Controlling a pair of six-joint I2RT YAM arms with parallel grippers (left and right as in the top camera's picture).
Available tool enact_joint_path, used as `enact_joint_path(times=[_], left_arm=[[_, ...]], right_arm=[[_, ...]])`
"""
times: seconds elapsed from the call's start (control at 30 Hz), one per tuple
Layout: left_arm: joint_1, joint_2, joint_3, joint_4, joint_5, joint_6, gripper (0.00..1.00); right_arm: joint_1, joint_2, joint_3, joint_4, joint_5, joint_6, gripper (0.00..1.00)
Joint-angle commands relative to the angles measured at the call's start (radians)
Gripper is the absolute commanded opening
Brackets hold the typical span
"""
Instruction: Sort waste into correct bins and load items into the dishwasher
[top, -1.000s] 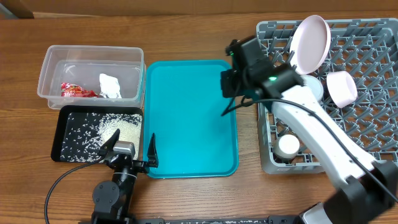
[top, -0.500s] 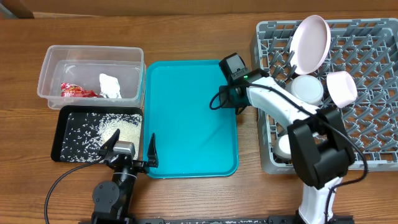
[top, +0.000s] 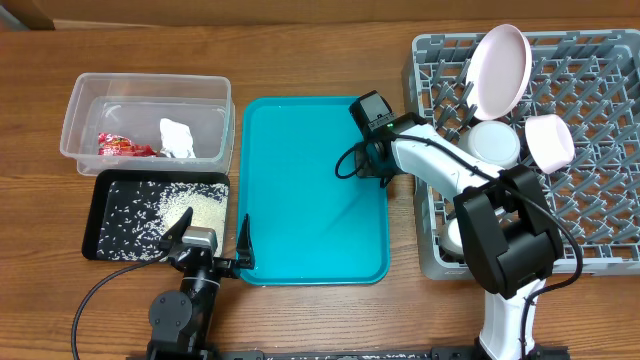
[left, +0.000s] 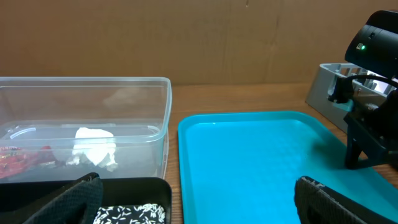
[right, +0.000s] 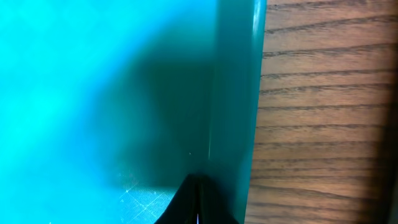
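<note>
The clear tub (top: 75, 120) holds the red wrapper (top: 127, 146) and white tissue (top: 178, 138); they also show in the left wrist view, tissue (left: 93, 146) and wrapper (left: 18, 163). The black tray (top: 100, 235) holds rice grains (top: 195, 208). The grey rack (top: 600, 190) holds an upright plate (top: 500, 68), a bowl (top: 495, 143), a cup (top: 548, 140) and a small dish (top: 463, 235). Chopsticks are out of view. My right gripper (top: 362, 168) (right: 198, 194) is shut, its tip low against the teal tray's inner right wall. My left gripper (top: 207, 246) (left: 199, 193) is open and empty.
The teal serving tray (top: 300, 240) lies between the bins and the rack, with nothing on it. Its right rim (right: 252, 93) borders bare wood. My right arm (left: 373, 112) reaches from the rack side across the gap.
My right arm swung down from the rack's edge and set its shut fingers inside the teal tray's right edge. The teal tray slid slightly right. The left arm stayed still.
</note>
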Motion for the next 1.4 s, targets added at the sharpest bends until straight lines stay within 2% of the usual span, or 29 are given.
enact_joint_path(times=[0.0,0.2,0.6,0.7,0.77,0.8,0.9,0.93,1.1,1.37], left_arm=[[0.007,-0.009,-0.005,0.000,0.000,-0.007,1.00],[0.007,-0.009,-0.004,0.000,0.000,-0.007,1.00],[0.007,-0.009,-0.005,0.000,0.000,-0.007,1.00],[0.007,-0.009,-0.005,0.000,0.000,-0.007,1.00],[0.007,-0.009,-0.005,0.000,0.000,-0.007,1.00],[0.007,-0.009,-0.005,0.000,0.000,-0.007,1.00],[0.007,-0.009,-0.005,0.000,0.000,-0.007,1.00],[0.007,-0.009,-0.005,0.000,0.000,-0.007,1.00],[0.007,-0.009,-0.005,0.000,0.000,-0.007,1.00],[0.007,-0.009,-0.005,0.000,0.000,-0.007,1.00]], right_arm=[[-0.016,-0.003,0.035,-0.040,0.043,-0.012,0.04],[0.013,-0.124,0.084,-0.090,0.011,-0.012,0.04],[0.123,-0.574,0.085,-0.092,0.014,-0.082,0.12],[0.134,-0.676,0.085,-0.113,0.018,-0.092,0.20],[0.134,-0.734,0.085,-0.130,0.018,-0.091,0.31],[0.134,-0.760,0.085,-0.139,0.018,-0.091,0.42],[0.134,-0.824,0.085,-0.154,0.018,-0.091,0.91],[0.134,-0.840,0.085,-0.161,0.018,-0.091,1.00],[0.134,-0.876,0.085,-0.187,0.018,-0.091,1.00],[0.134,-0.882,0.085,-0.325,0.045,-0.092,1.00]])
